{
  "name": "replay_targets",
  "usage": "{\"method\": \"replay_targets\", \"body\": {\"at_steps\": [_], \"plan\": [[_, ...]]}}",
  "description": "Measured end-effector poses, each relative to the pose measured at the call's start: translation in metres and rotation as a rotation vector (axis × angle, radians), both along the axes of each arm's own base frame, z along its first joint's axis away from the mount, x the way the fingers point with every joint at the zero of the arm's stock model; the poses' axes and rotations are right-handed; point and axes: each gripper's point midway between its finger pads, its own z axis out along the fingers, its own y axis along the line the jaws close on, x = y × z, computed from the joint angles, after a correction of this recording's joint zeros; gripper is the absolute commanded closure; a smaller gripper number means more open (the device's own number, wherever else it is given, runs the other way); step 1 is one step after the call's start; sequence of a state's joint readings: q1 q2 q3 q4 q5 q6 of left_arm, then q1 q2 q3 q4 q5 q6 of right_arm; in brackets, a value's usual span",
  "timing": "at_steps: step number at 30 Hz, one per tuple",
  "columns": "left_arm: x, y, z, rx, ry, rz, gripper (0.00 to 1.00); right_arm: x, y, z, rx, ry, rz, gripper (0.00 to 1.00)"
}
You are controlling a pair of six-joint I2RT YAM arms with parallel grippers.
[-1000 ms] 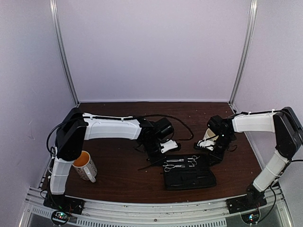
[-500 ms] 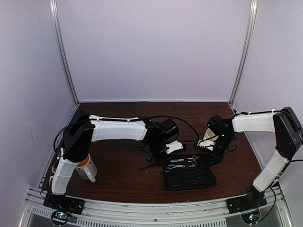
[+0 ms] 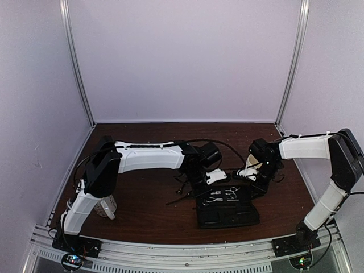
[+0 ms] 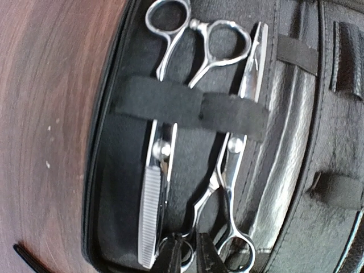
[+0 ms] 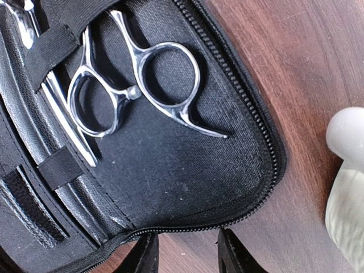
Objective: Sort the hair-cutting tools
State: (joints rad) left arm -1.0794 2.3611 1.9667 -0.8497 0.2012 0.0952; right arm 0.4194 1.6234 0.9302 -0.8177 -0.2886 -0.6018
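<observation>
Elastic strap [image 4: 170,102] crosses both scissors [image 4: 152,199] inside the black case [image 4: 116,165].

Open black case [image 3: 227,217] on brown table [image 3: 142,196], half-hidden mug [image 3: 106,207] near left edge, pale mug [image 5: 347,187] beside case

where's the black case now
Top view: the open black case lies right of centre on the table, near the front, scissors strapped in its far half.

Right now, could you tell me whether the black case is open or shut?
Open: the case lies flat, its zipper undone, scissors strapped inside.
</observation>
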Motion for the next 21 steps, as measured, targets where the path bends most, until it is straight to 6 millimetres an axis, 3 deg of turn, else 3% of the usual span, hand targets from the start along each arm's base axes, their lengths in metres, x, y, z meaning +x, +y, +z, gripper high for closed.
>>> {"method": "replay_targets", "body": {"at_steps": [7,13,18,21], "plan": [[0.001,-0.006,0.0,0.007,-0.014,-0.015,0.86,0.0,0.0,0.0,0.003,0.001,0.0,0.63],[0.004,-0.005,0.001,0.017,-0.036,-0.01,0.77,0.0,0.001,0.0,0.004,0.001,0.0,0.63],[0.001,0.011,0.01,0.03,-0.061,0.0,0.76,0.0,0.001,0.0,0.007,0.001,0.0,0.63],[-0.006,0.022,0.028,0.017,-0.067,-0.001,0.78,0.0,0.002,0.0,0.009,0.001,0.001,0.63]]}}
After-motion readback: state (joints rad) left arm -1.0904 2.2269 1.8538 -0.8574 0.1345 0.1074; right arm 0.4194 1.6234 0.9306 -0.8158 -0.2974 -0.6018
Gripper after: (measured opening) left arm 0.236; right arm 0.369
